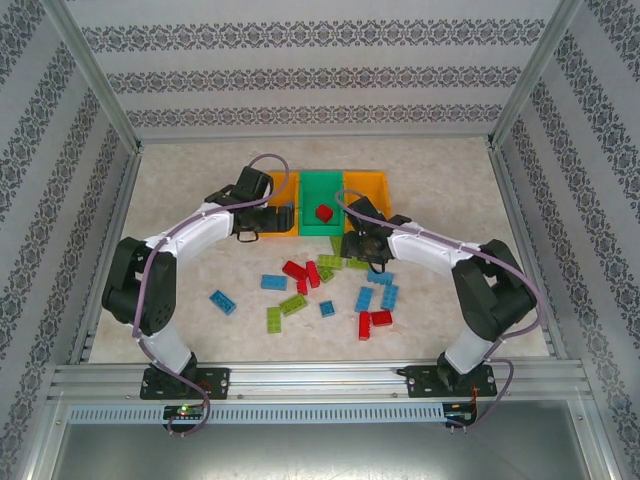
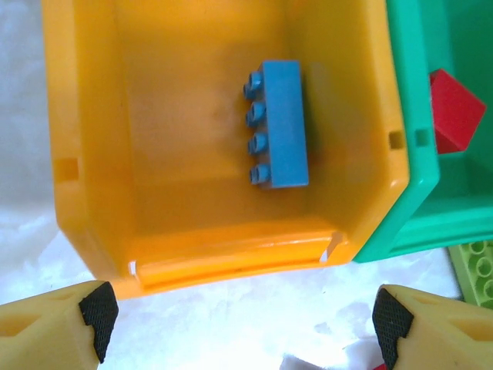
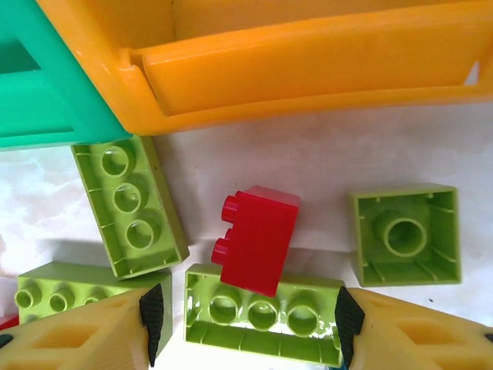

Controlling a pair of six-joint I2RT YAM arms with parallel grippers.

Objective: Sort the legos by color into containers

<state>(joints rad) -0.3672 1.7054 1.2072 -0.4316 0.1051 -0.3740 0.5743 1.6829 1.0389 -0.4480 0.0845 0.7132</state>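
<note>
The containers stand in a row at the back: a left orange bin (image 1: 284, 200), a green bin (image 1: 322, 190) and a right orange bin (image 1: 368, 186). A blue lego (image 2: 279, 123) lies on its side in the left orange bin (image 2: 85, 139). A red lego (image 2: 454, 112) sits in the green bin (image 2: 420, 166). My left gripper (image 2: 243, 324) hovers open and empty just in front of that orange bin. My right gripper (image 3: 250, 317) is open, straddling an upturned lime lego (image 3: 262, 324). Its right pad is at the brick's end and the left pad stands slightly off. A red lego (image 3: 258, 235) leans on that lime one.
More lime legos (image 3: 131, 204) (image 3: 406, 235) lie around the right gripper, below the rims of the right orange bin (image 3: 308, 69) and the green bin (image 3: 46, 100). Blue (image 1: 222, 301), lime (image 1: 292, 305) and red (image 1: 375, 320) bricks are scattered mid-table. Metal frame rails border the table.
</note>
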